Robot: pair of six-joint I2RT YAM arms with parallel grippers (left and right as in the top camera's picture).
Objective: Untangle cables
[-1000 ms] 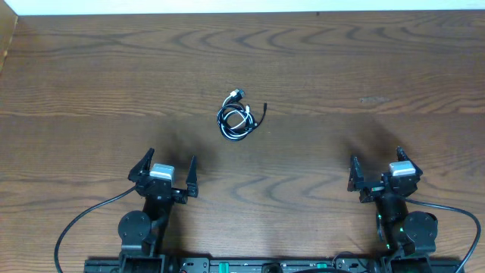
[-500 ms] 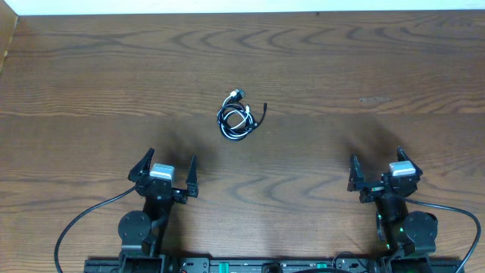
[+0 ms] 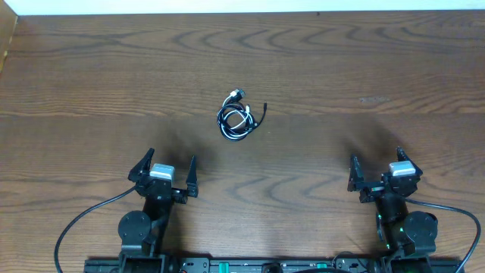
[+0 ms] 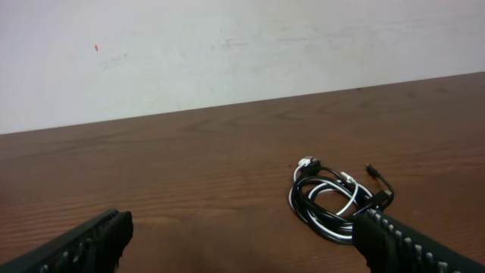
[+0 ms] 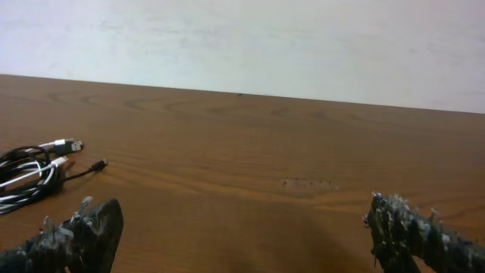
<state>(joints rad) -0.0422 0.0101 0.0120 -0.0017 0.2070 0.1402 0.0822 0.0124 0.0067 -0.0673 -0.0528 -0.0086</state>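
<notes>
Both arms sat folded low, well short of the cables. The left gripper stood on the near left of the bundle, jaws spread wide and empty. The right gripper stood on its near right, likewise spread and holding nothing. The cables lay coiled together on the table, apart from both grippers.

Both wrist views showed the white cord threaded inside the black cord loops, with a silver plug at the bundle's far side. The right wrist view cut the bundle at the frame edge but showed a small black plug trailing out of it.
</notes>
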